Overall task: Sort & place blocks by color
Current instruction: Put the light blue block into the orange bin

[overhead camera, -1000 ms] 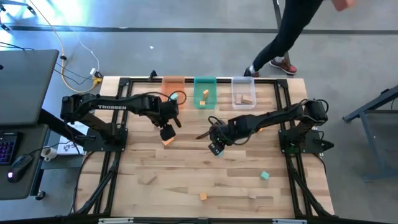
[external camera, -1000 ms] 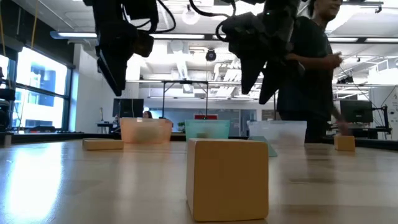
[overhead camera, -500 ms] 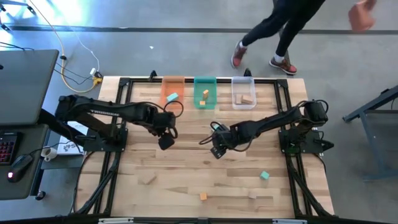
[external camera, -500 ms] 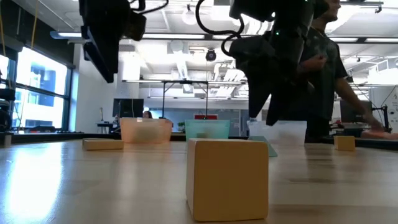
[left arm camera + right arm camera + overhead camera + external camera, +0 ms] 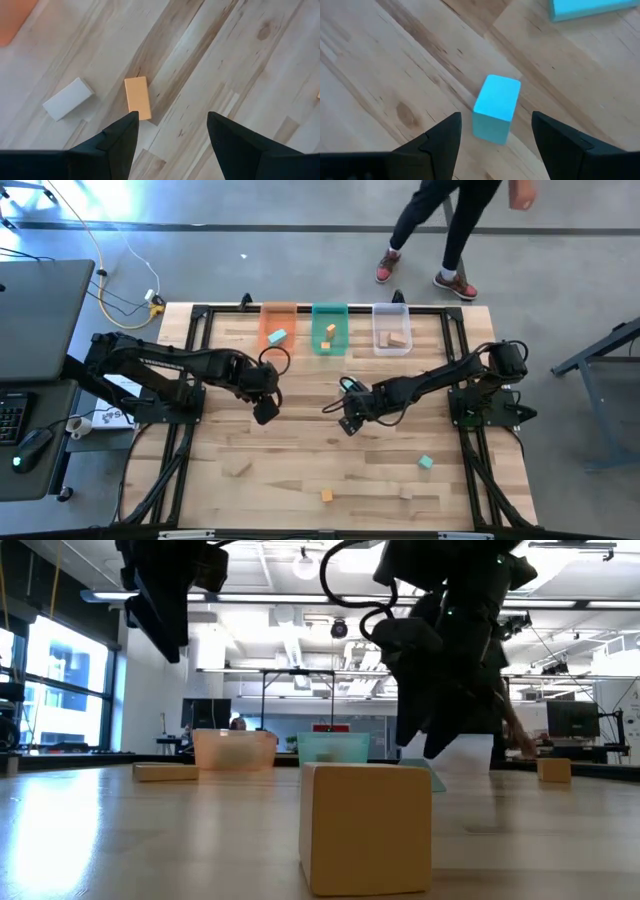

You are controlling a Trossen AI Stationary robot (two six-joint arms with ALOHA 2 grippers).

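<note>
Overhead, the left gripper [image 5: 265, 412] hangs left of centre above the wooden table [image 5: 300, 450], its dark fingers [image 5: 117, 137] spread wide and holding nothing; in its wrist view an orange block [image 5: 137, 98] lies flat on the boards just ahead of the fingertips, with a pale block [image 5: 68, 98] beside it; further right in the high view, the right gripper [image 5: 347, 423] hangs near the middle of the frame, also spread wide and empty, and its wrist view shows a teal block [image 5: 496, 107] lying on the wood between and just beyond its fingers [image 5: 442, 140]; along the upper edge of the table stand the orange tray [image 5: 278, 312], the green tray [image 5: 329, 311] and the clear tray [image 5: 391, 313], each holding a block or two, a teal one among them in the orange tray; toward the lower part of the frame loose blocks lie well apart: a tan one [image 5: 237, 469] at lower left, a small orange one [image 5: 327, 496] at bottom centre, another tan one [image 5: 406, 494] and a teal one [image 5: 425, 463] at lower right; in the low view a tan cube [image 5: 366, 828] fills the near foreground; a person [image 5: 440, 230] walks past the top of the frame beyond the table.
</note>
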